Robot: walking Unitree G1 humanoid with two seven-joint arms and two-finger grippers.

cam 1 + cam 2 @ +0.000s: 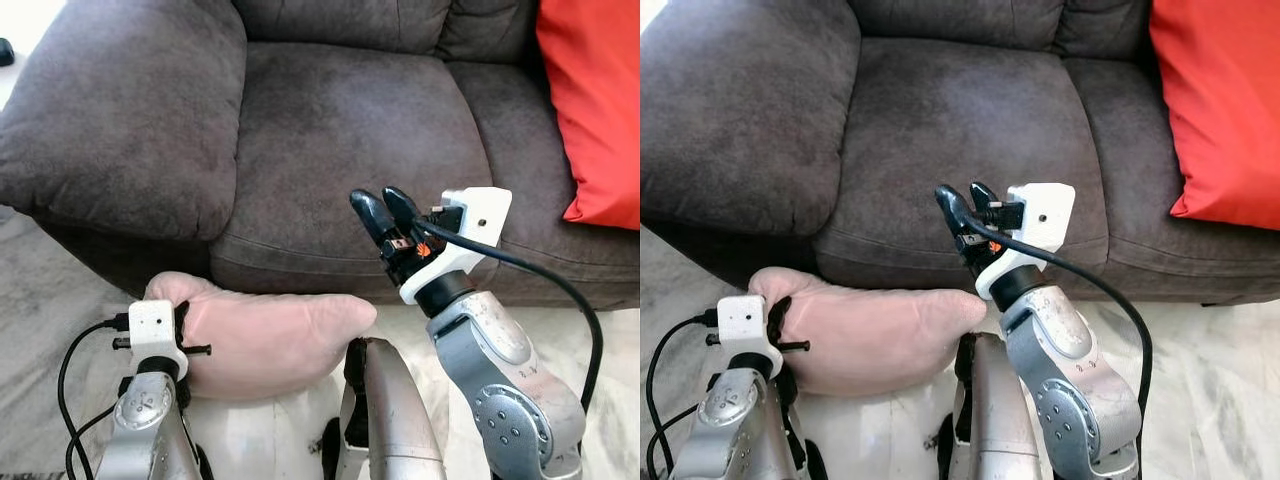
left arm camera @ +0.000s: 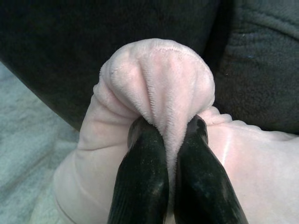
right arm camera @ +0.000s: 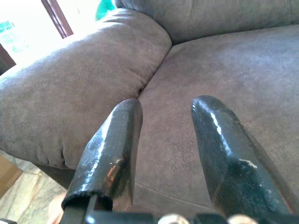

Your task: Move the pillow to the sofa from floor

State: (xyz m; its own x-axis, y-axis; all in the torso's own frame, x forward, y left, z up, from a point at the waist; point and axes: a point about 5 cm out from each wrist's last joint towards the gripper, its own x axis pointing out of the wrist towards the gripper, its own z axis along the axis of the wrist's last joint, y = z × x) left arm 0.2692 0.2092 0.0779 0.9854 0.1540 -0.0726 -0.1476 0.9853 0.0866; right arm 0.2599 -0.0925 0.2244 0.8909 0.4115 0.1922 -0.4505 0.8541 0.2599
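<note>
A dark grey sofa took up most of the scene, its broad padded armrest on the robot's left and its seat cushion straight ahead. An orange-red cushion leaned against the backrest at the right end of the seat. Pale marble-like flooring covered the floor in front of the sofa.

The pale pink pillow lay low in front of the sofa's base, below the seat edge and near the foot of the armrest, not on the seat. Whether it rested on the floor or hung just above it could not be told. The left gripper was clamped on a bunched fold at the pillow's left end, with the plush fabric pinched tight between the two black fingers.

The right gripper hovered above the front edge of the seat cushion, pointing toward the sofa, its fingers spread apart and holding nothing. A black cable looped from its white wrist housing down past the silver forearm.
</note>
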